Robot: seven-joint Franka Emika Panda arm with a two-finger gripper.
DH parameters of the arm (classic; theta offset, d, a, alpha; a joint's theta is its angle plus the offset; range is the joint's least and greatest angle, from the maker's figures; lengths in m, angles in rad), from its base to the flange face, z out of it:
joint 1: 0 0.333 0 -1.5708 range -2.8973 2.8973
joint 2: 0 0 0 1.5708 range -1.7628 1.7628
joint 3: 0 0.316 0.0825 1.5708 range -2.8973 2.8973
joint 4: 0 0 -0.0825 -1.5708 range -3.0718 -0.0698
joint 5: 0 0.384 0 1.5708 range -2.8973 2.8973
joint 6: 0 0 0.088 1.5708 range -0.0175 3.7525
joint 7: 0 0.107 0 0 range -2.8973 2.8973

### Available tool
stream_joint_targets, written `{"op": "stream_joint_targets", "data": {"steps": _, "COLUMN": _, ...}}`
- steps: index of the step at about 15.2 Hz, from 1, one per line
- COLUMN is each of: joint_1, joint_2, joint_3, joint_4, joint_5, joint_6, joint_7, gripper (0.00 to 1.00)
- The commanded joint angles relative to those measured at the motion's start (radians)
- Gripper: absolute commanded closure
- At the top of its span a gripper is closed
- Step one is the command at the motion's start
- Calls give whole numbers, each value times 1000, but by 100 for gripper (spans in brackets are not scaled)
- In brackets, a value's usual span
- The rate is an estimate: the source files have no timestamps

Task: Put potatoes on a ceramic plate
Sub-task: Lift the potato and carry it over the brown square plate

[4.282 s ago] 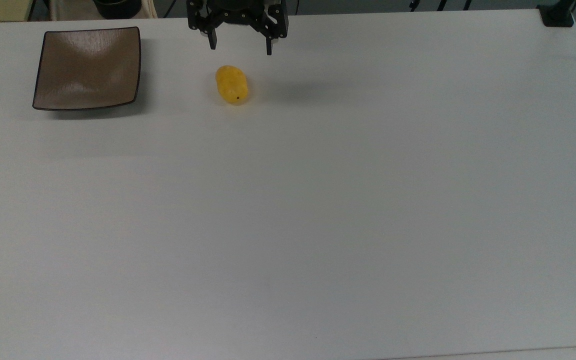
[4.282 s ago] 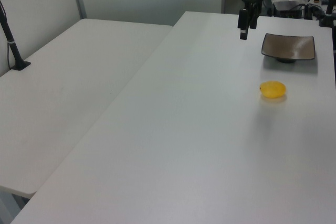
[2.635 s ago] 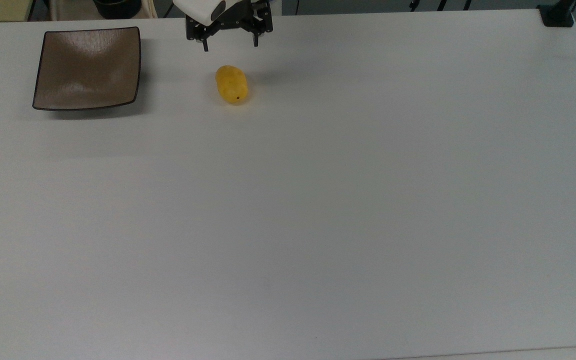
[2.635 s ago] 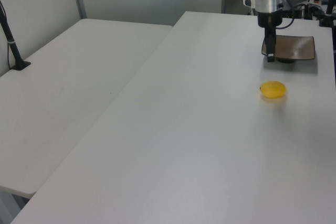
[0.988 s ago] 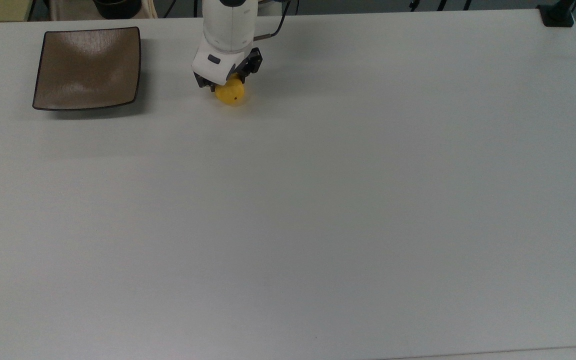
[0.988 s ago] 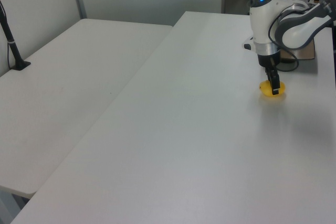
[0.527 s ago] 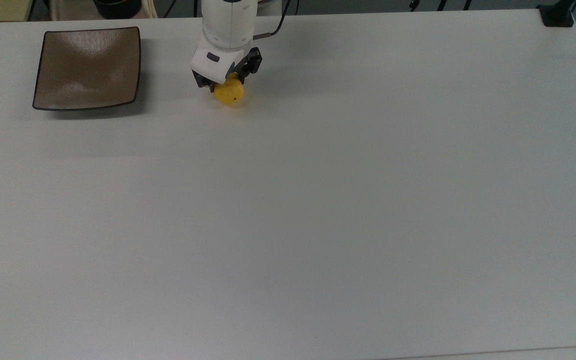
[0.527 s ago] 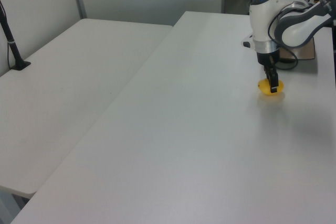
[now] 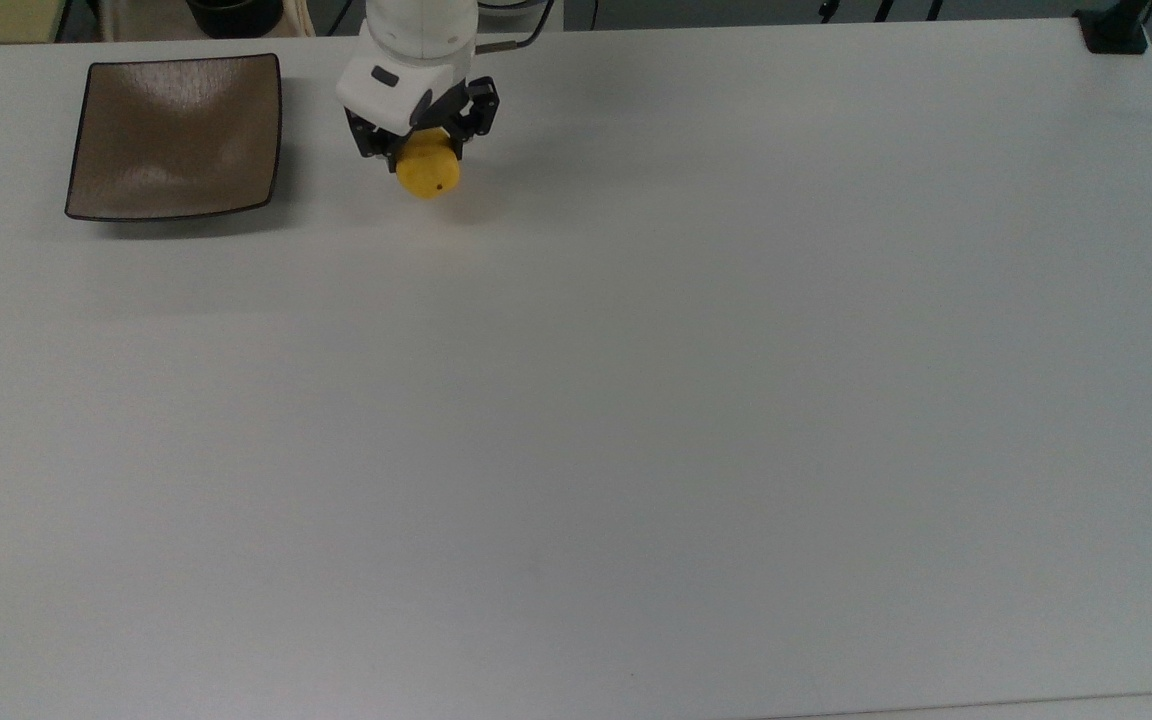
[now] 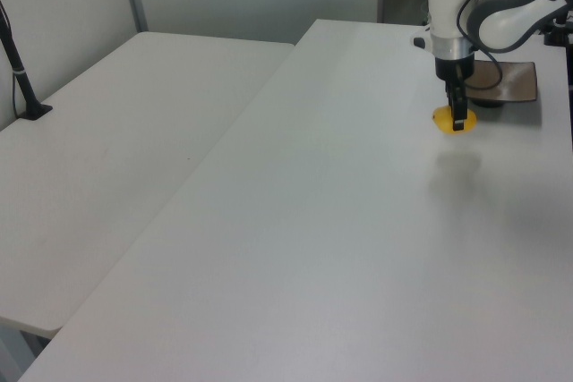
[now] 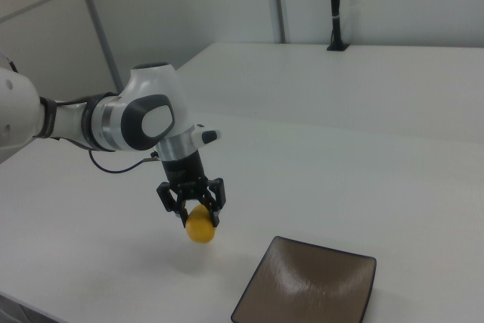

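My gripper (image 9: 422, 158) (image 10: 457, 119) (image 11: 198, 219) is shut on the small yellow potato (image 9: 428, 174) (image 10: 444, 119) (image 11: 200, 229), which hangs clear of the white table with its shadow below it. The square glossy brown ceramic plate (image 9: 174, 135) (image 10: 506, 82) (image 11: 308, 284) lies flat with nothing on it. In the top view the plate sits to the left of the potato, a short gap apart. In the right view the potato hangs to the left of the plate's near corner.
The white table (image 9: 636, 400) stretches wide to the top view's right and bottom. A second white table (image 10: 116, 149) adjoins it in the left view. A black post base (image 9: 1114, 30) stands at the top view's far right corner.
The gripper came down over the potato and shut on it. Over the last half second it has risen with the potato and shifted toward the plate, to the top view's left.
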Motion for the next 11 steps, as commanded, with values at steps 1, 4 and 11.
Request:
{"op": "stream_joint_targets", "data": {"steps": 1, "joint_1": -6, "joint_2": -38, "joint_3": -53, "joint_4": 6, "joint_5": -4, "joint_6": -26, "joint_7": -23, "gripper": 55}}
{"op": "stream_joint_targets", "data": {"steps": 4, "joint_1": -8, "joint_2": -45, "joint_3": -105, "joint_4": 18, "joint_5": -4, "joint_6": -37, "joint_7": -90, "gripper": 54}}
{"op": "stream_joint_targets", "data": {"steps": 11, "joint_1": -37, "joint_2": -37, "joint_3": -235, "joint_4": 41, "joint_5": -13, "joint_6": -17, "joint_7": -265, "gripper": 53}}
